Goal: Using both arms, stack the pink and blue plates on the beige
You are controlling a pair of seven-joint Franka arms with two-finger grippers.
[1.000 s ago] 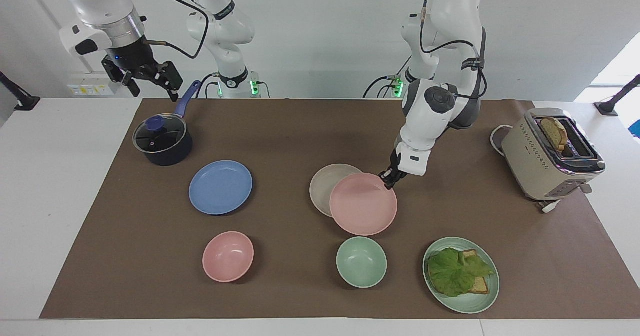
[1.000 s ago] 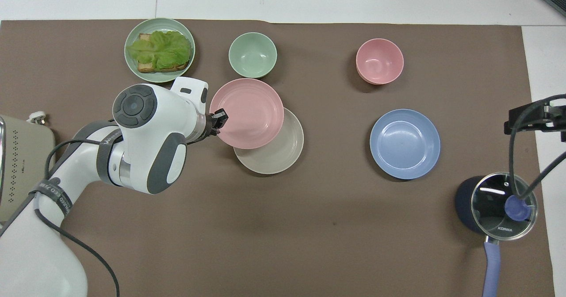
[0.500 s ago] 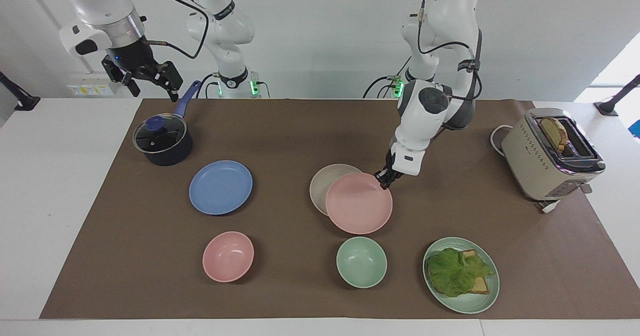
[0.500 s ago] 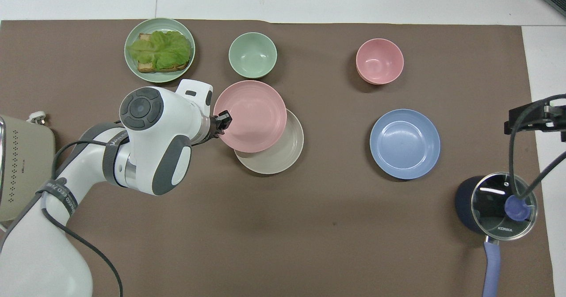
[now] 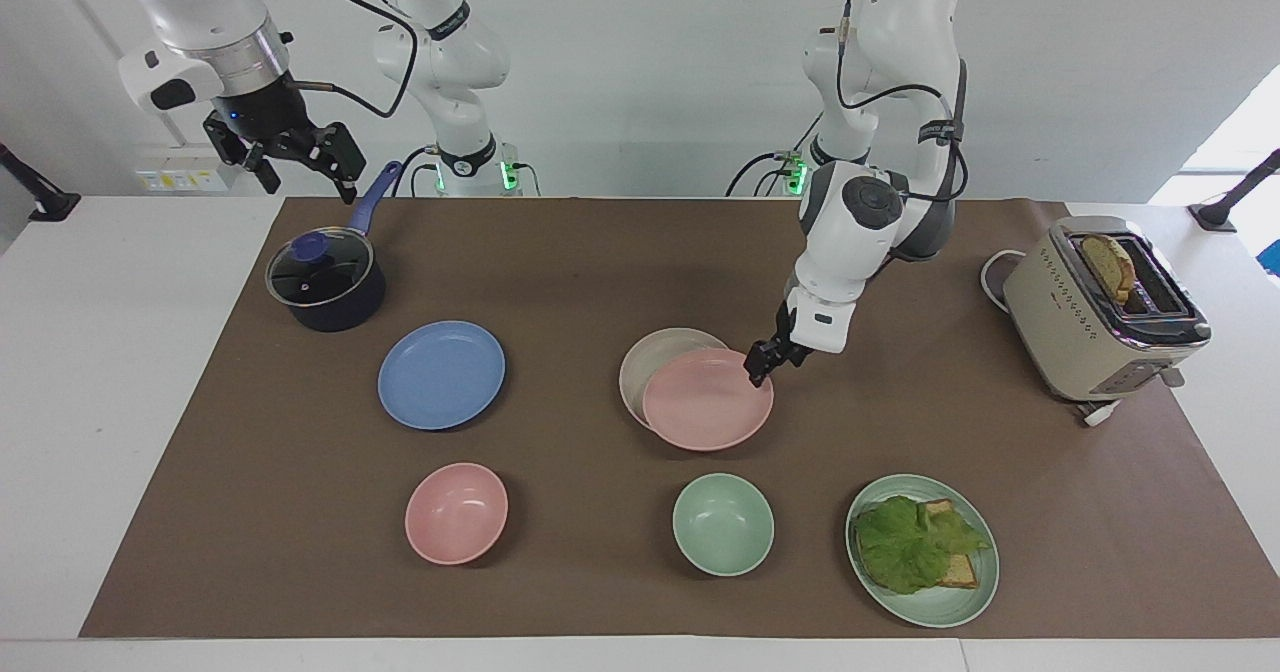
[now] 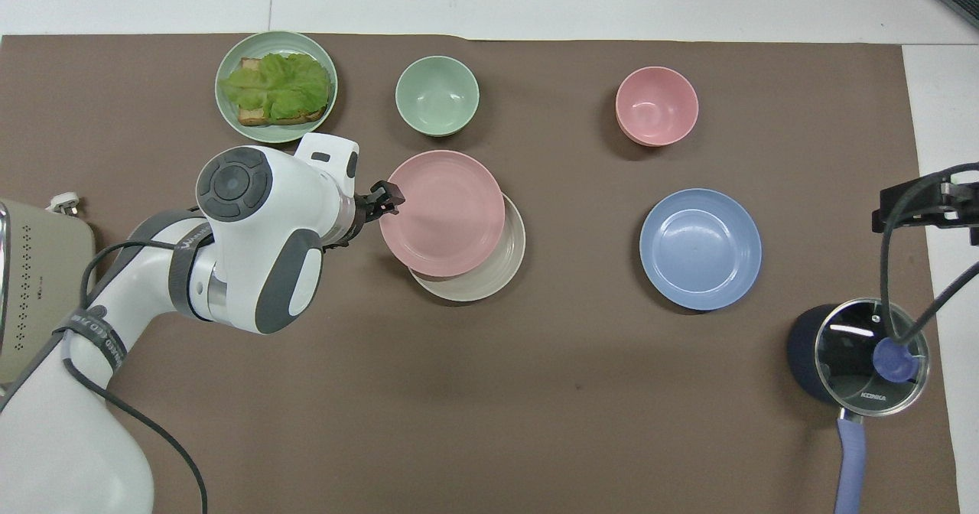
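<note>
The pink plate [image 5: 705,412] [image 6: 442,212] lies on the beige plate [image 5: 650,357] [image 6: 489,281], shifted off centre toward the green bowl, so a crescent of beige shows. My left gripper [image 5: 760,364] [image 6: 386,196] is open at the pink plate's rim, on the side toward the left arm's end of the table. The blue plate [image 5: 441,374] [image 6: 700,248] sits alone on the brown mat toward the right arm's end. My right gripper [image 5: 290,157] [image 6: 925,204] waits open, raised over the pot's side of the table.
A dark lidded pot [image 5: 325,282] [image 6: 857,353] with a blue handle stands near the right arm. A pink bowl [image 5: 456,512], a green bowl [image 5: 722,524] and a green plate [image 5: 940,612] with lettuce and bread line the edge farthest from the robots. A toaster [image 5: 1105,307] stands at the left arm's end.
The left gripper held the pink plate over the beige one and opened. The plate now rests on the beige plate. The right arm has not moved.
</note>
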